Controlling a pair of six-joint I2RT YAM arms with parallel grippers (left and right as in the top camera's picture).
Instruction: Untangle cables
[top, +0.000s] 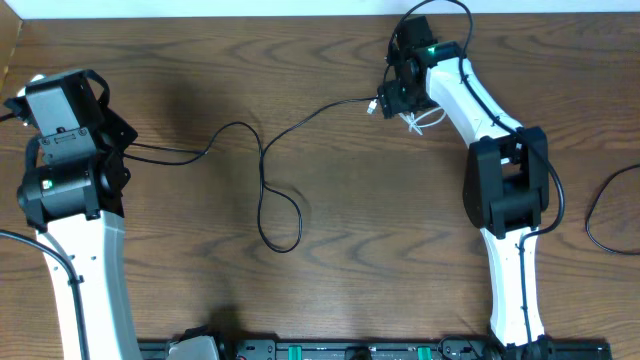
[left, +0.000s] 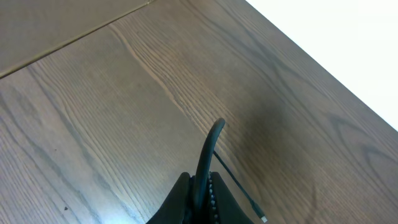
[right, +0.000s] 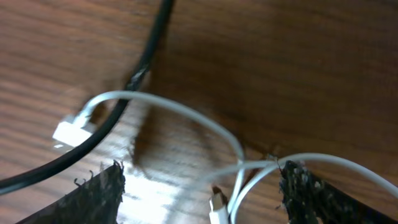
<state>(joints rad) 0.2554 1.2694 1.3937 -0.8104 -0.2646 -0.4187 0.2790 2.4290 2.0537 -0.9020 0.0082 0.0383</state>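
Overhead view: wood-grain table (top: 200, 60) carrying two cables, with two arms over it. Black cable (top: 262, 170): long. Part of it lies just beside the head of the right arm (top: 500, 190). From there it runs away across the table, curls into one open loop and reaches the left arm (top: 70, 200), well apart from the right arm. Left jaws: together, clamped on the black cable, which arches up out of them. A thin stretch ending in a small plug lies on the table alongside. White cable (top: 425, 120): short, bunched on the table under the right arm's head. Right jaws: apart, one finger (right: 99, 193) on each side of the white cable, one of its plugs showing between them, the other beyond the left finger. The black cable crosses the white one there; which lies on top cannot be told.
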